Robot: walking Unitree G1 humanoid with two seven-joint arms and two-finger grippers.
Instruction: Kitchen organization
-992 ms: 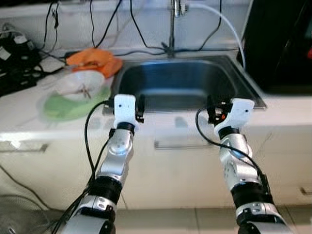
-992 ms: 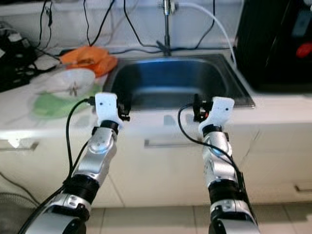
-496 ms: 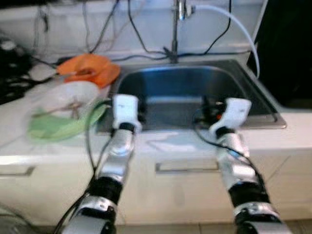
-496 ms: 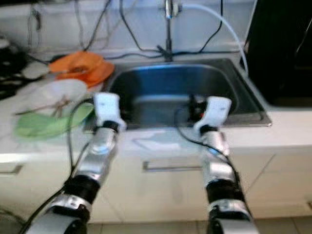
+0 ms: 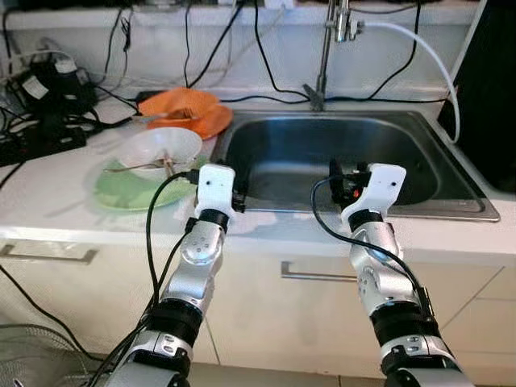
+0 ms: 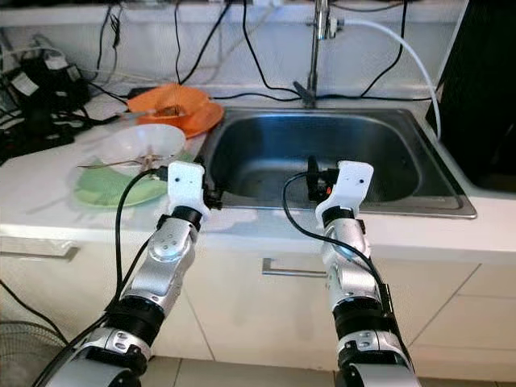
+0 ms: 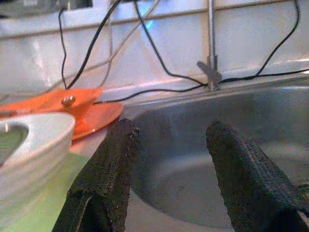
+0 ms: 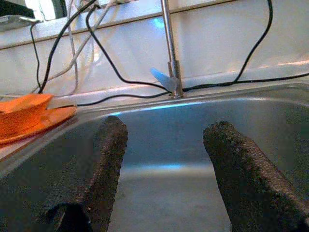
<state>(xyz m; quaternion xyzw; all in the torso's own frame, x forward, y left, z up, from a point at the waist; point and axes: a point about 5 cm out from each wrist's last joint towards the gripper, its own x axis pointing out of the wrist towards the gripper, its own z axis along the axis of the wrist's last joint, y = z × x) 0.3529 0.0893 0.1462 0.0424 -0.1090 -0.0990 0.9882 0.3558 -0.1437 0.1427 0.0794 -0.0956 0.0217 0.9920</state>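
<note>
left gripper point(image 7: 166, 159): fingers spread apart, holding nothing, poised at the near left edge of the steel sink point(image 5: 435, 190), beside the dishes. right gripper point(image 8: 164, 166): fingers likewise apart and empty, held over the sink's near rim and pointing toward the tap point(image 5: 321, 60) on the far side. left of the sink, on the white counter point(image 5: 48, 189): a white bowl point(image 5: 165, 147) with a utensil lying across it, seated on a green plate point(image 5: 121, 189); behind these, an orange plate point(image 5: 193, 113) carrying a utensil. black cables point(image 5: 266, 56) trail along the back wall; a white hose point(image 5: 431, 60) curves from the tap to the right
</note>
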